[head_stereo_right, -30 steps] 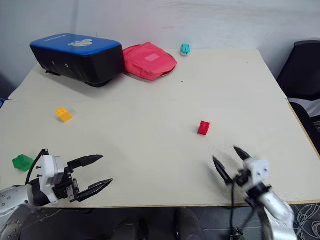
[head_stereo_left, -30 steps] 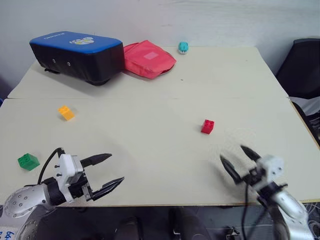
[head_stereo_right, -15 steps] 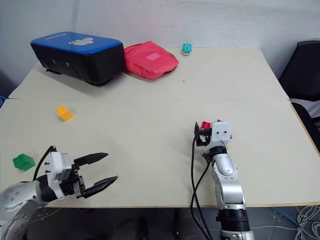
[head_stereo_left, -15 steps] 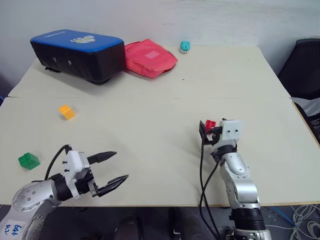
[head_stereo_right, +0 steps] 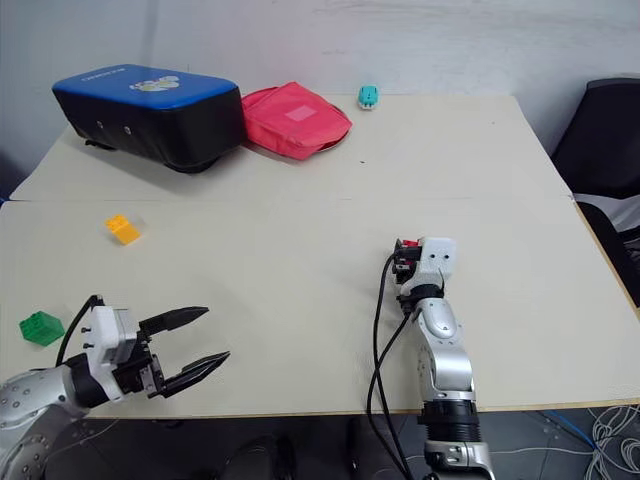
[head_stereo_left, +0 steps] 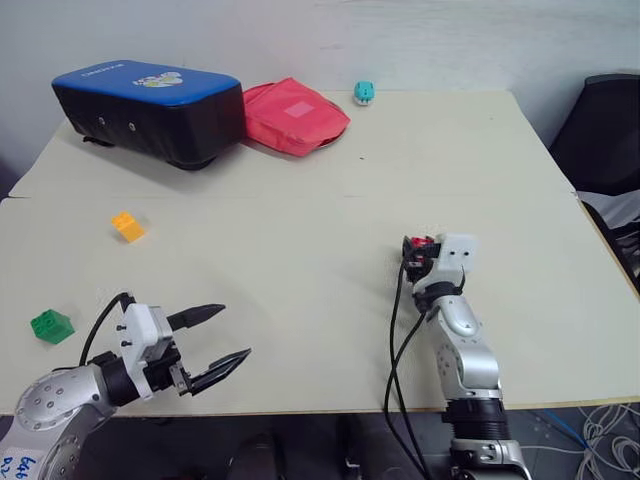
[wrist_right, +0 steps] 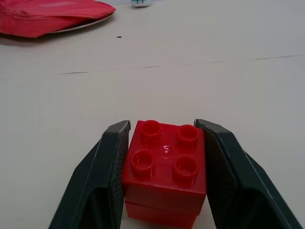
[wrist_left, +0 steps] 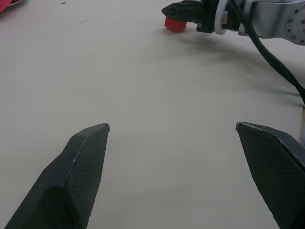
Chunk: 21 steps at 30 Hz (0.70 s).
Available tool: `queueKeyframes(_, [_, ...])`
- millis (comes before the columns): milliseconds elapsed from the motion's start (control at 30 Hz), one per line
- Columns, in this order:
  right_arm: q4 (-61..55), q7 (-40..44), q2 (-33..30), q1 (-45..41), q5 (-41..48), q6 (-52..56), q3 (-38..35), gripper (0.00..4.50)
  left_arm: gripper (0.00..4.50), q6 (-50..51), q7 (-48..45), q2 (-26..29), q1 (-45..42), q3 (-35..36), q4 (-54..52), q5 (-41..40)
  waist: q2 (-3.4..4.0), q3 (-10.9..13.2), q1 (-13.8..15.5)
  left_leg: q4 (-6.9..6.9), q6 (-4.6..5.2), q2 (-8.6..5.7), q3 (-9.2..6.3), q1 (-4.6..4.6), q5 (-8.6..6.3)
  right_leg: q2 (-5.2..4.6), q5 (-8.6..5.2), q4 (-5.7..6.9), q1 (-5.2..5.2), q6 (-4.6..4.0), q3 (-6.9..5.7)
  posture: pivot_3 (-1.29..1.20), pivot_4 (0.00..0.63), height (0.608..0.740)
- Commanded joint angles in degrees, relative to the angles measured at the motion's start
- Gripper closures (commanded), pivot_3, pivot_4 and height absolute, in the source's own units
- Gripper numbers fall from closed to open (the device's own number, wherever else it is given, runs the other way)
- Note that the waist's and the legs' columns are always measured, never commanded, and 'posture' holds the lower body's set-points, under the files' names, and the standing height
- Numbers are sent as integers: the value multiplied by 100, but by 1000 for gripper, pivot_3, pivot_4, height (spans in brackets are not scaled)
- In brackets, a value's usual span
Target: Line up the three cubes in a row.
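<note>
Cream laminate covers the tabletop, which carries everything else. At its far left corner sits a blue-and-black case, with a red pouch touching its right side and a small teal object just beyond the pouch near the far edge. The right arm reaches forward over the tabletop's right half, and the right gripper has its jaws clenched on the red cube, one finger pressed to each side, studs up. The left gripper hovers over the near left edge with jaws spread wide and nothing between them. The orange-yellow cube lies on the left half, and the green cube sits nearer the left edge, both well apart from the red one.
</note>
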Motion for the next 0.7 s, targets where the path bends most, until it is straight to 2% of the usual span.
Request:
queueKeyframes(33, [-545, 2060, -830, -259, 835, -24, 276, 2766, 0, -104, -12, 11, 50, 183, -120, -17, 5, 3, -2, -1, 2, -1, 0, 0, -1, 0, 0, -1, 0, 1, 0, 0, 150, 740])
queueKeyframes(67, [-511, 2979, -1253, -360, 966, -90, 514, 2766, 0, -137, -27, -10, 104, 213, -93, -1, 5, 3, -5, 0, 4, 0, 1, 0, -2, 0, 0, -2, 1, 1, 0, 0, 150, 740])
queueKeyframes(167, [-257, 4765, -2013, -635, 1154, -269, 1060, 2766, 0, -210, -38, -49, 193, 235, -31, 47, 4, 3, -5, -3, 10, 5, 1, 4, -5, 5, 1, -7, 4, 2, -2, 0, 150, 740])
queueKeyframes(300, [494, 6196, -2258, -1176, 973, -590, 1727, 2766, 0, -301, -19, -135, 368, 246, -16, 104, 4, 3, -4, -2, 9, 10, -3, 5, -5, 9, 1, -9, 5, 2, -5, 0, 150, 740])
queueKeyframes(500, [1674, 6813, -1832, -1792, 447, -1196, 2319, 2766, 0, -310, 101, -277, 626, 318, -208, 105, 4, 3, -1, 9, 9, 9, -1, 3, -4, 5, 1, -6, 4, 1, -4, 0, 150, 740])
queueKeyframes(700, [2539, 7011, -1496, -2148, 59, -1853, 2440, 2766, 0, -327, 142, -329, 847, 387, -312, 88, 4, 3, -2, 15, 9, 8, -1, 2, -5, -1, 1, -6, 5, 1, -6, 0, 150, 740])
